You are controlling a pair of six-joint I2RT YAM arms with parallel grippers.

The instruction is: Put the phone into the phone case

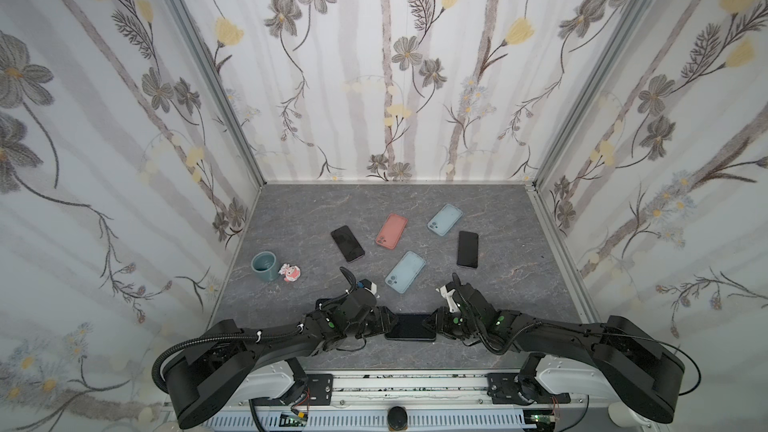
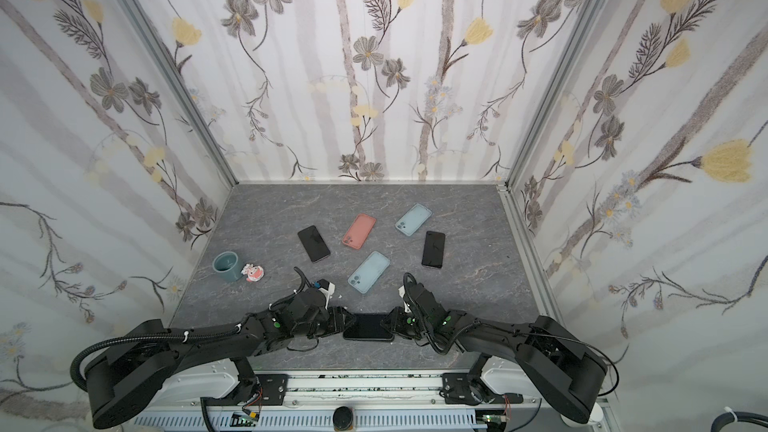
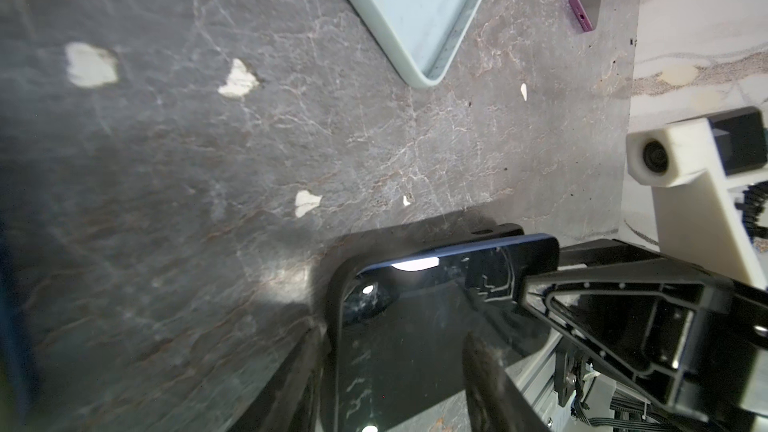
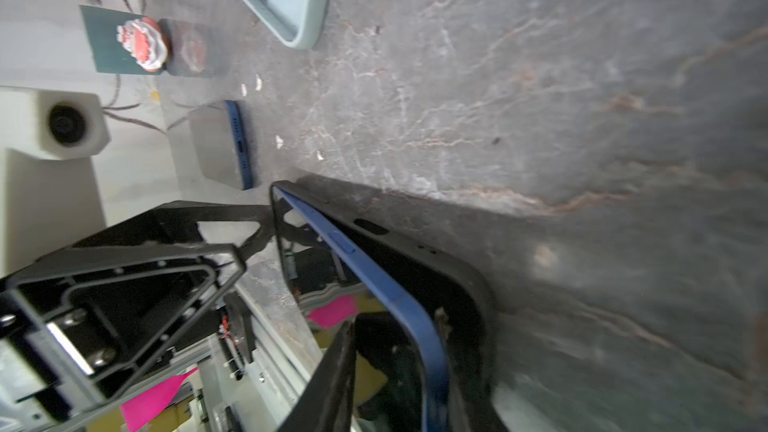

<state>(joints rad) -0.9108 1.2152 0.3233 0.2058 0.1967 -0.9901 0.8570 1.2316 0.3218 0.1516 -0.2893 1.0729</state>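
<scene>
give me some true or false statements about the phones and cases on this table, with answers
1. The pink case holds a phone. False: it lies empty.
2. Three phones lie loose on the table, outside any case. True.
3. The blue-edged phone sits flush in the black case. False: one long edge stands above the case wall.
4. The teal cup stands beside a small pink-and-white figurine. True.
5. Only one light blue case is present. False: two light blue cases lie there.
</scene>
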